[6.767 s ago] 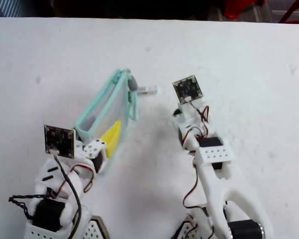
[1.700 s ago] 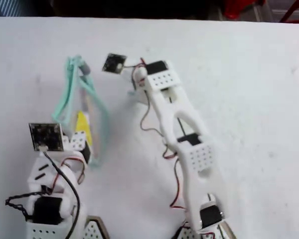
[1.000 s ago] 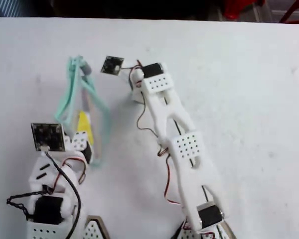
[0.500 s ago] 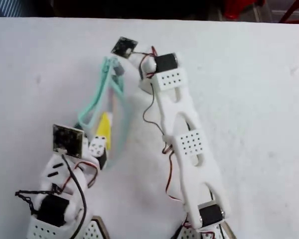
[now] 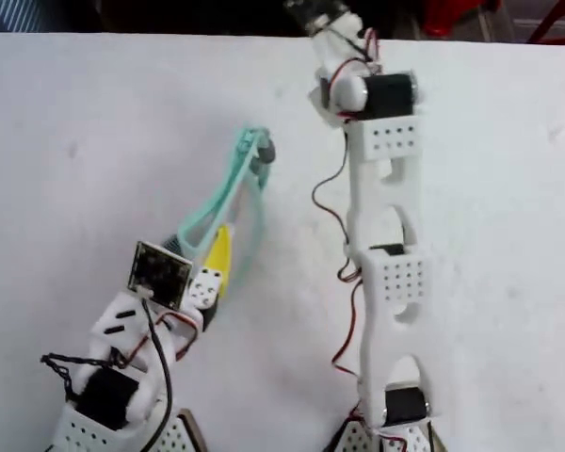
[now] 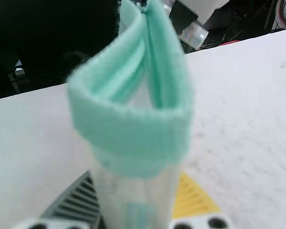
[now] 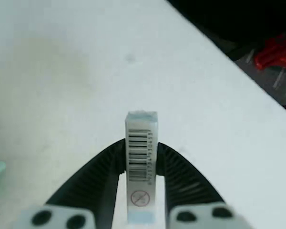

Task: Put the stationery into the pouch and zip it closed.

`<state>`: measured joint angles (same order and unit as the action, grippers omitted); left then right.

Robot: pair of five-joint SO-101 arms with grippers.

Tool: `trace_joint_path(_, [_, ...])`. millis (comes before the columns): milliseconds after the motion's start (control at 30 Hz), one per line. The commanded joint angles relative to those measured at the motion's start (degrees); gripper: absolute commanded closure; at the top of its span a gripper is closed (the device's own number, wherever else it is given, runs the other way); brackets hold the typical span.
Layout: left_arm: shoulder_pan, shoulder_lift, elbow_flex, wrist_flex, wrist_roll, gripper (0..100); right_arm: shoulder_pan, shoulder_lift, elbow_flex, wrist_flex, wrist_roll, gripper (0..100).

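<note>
The pouch (image 5: 228,202) is clear with a mint-green zip rim and lies on edge on the white table, its grey zip pull (image 5: 265,151) at the far end. My left gripper (image 5: 210,275) is shut on its near end. In the left wrist view the grey finger (image 6: 71,207) and the yellow finger (image 6: 193,200) clamp the pouch (image 6: 133,114). My right arm (image 5: 386,141) stretches to the table's far edge, well clear of the pouch. Its gripper (image 7: 141,150) is shut on a white barcoded stick (image 7: 141,126) held above the table.
The far table edge (image 5: 169,34) has dark room behind it, with a red object (image 5: 452,14) there. In the right wrist view that edge (image 7: 214,47) cuts across the upper right corner, well away from the held stick. Open white table lies right of the right arm.
My right arm has swung from beside the pouch's far end out to the table's far edge. My left arm has turned, and the pouch's far end has swung to the right.
</note>
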<state>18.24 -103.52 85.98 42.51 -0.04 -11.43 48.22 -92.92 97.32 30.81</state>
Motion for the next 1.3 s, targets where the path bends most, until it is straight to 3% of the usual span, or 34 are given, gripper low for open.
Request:
trace_joint_path(0, [1.19, -0.57, -1.23, 0.97, -0.44, 96, 1.19, -10.24, -2.46, 1.54, -4.13, 98.1])
trace_joint_path(233, [1.19, -0.57, -1.23, 0.97, -0.44, 96, 0.92, -21.93, -1.41, 1.63, -11.52, 98.2])
trace_joint_path(433, [1.19, -0.57, -1.23, 0.97, -0.44, 96, -0.84, -35.82, 17.41, 1.54, -16.26, 98.2])
trace_joint_path(600, [1.19, -0.57, -1.23, 0.97, -0.44, 96, -4.53, -47.96, 30.77, 1.19, -18.37, 98.1])
trace_joint_path(800, [2.95, -0.57, -1.23, 1.49, -0.53, 96, -10.24, -58.86, 35.78, 1.19, -18.73, 98.1])
trace_joint_path(967, [6.99, -0.57, -1.58, 3.78, -7.03, 96, -12.88, -65.19, 40.35, 1.19, -18.81, 98.1])
trace_joint_path(1167, [6.64, -0.57, -1.58, 3.78, -5.98, 96, -13.85, -74.51, 47.56, 1.19, -24.79, 98.1])
trace_joint_path(1267, [6.64, -0.57, -1.67, 4.22, -5.89, 94, -17.89, -77.76, 51.60, 0.13, -24.35, 98.1])
